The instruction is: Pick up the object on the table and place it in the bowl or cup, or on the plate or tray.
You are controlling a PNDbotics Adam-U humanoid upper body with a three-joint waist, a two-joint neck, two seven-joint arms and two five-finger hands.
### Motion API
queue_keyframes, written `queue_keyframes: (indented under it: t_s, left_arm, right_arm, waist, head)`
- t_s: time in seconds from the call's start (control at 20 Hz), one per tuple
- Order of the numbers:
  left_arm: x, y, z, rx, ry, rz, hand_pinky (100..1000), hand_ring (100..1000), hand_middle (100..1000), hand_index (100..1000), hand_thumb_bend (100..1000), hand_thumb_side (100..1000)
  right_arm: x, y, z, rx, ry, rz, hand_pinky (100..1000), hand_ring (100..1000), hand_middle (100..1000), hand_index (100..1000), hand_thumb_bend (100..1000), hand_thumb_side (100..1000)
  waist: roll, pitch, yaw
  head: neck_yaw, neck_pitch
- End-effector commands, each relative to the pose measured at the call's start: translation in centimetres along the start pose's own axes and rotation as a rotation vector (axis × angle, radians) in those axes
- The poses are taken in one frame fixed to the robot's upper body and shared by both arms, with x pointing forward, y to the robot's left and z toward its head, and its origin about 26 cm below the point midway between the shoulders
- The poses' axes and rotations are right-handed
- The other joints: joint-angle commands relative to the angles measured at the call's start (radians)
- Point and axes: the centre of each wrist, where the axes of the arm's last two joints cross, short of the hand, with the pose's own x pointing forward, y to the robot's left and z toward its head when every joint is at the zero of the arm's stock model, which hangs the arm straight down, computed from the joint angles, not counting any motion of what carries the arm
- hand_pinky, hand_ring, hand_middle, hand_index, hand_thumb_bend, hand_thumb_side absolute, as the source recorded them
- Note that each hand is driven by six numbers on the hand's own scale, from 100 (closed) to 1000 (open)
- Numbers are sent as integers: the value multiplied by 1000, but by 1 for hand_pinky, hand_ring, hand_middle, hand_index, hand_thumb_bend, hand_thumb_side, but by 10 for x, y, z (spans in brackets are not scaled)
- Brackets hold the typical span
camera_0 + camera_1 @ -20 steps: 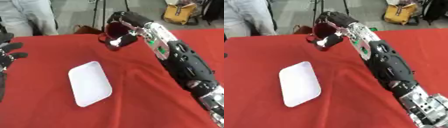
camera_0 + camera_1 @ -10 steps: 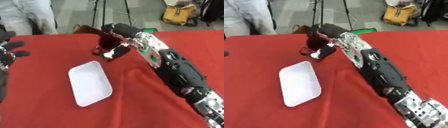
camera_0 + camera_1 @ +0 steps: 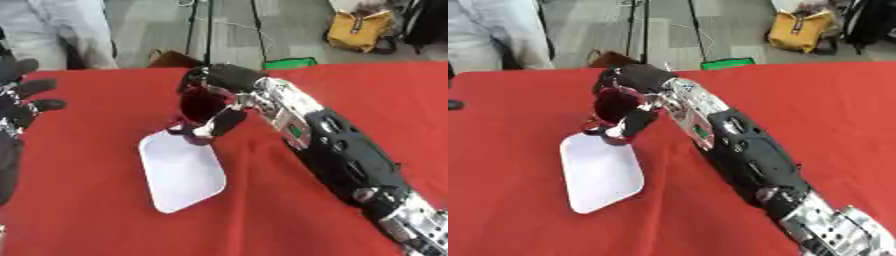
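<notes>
My right hand (image 3: 219, 95) reaches across the red table (image 3: 96, 215) from the lower right and is shut on a dark red, rounded object (image 3: 201, 104). It holds the object just above the far end of a white rectangular tray (image 3: 182, 172), which lies flat near the table's middle. Whether the object touches the tray I cannot tell. My left hand (image 3: 19, 102) is held up at the left edge with its fingers spread and holds nothing; in the right eye view only a fingertip of it shows.
Past the table's far edge stand a tripod's legs (image 3: 208, 30), a brown thing (image 3: 171, 59) and a green pad (image 3: 289, 63) on the floor, a yellow bag (image 3: 359, 31) and a person's legs (image 3: 66, 32).
My right hand has carried the dark red object leftward and toward me, from beyond the tray to over its far end. The tray and my left hand have stayed put.
</notes>
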Motion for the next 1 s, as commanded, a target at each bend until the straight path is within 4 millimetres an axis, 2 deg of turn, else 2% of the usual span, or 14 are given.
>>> queue_keyframes:
  t_s: [0.05, 0.45, 0.7, 0.9, 1.0]
  left_arm:
    - [9, -1, -6, -19, -38, -3, 724, 804, 831, 902, 528, 724]
    - [11, -4, -8, -30, -48, 9, 724, 805, 832, 903, 525, 723]
    - [12, -6, -10, -41, -54, 18, 724, 806, 832, 903, 524, 723]
    - [12, -6, -10, -44, -56, 21, 724, 806, 832, 904, 525, 722]
    - [13, -6, -10, -45, -58, 22, 725, 807, 833, 904, 527, 720]
  right_arm:
    - [4, -9, -3, -16, -24, 7, 372, 535, 841, 862, 395, 560]
    - [5, 14, -9, 49, -30, -6, 392, 544, 843, 864, 386, 554]
    - [11, 35, -14, 109, -57, 1, 408, 551, 846, 867, 383, 553]
    - [12, 40, -15, 119, -75, 6, 410, 555, 847, 869, 395, 558]
    - [12, 41, -16, 122, -85, 7, 433, 579, 850, 875, 434, 579]
  waist:
    - [2, -19, 4]
    - [6, -16, 12]
    - [7, -14, 12]
    - [6, -15, 11]
    - [6, -16, 11]
  head:
    - [0, 1]
    - [-4, 4]
    - [-3, 7]
    - [-2, 7]
    - [0, 8]
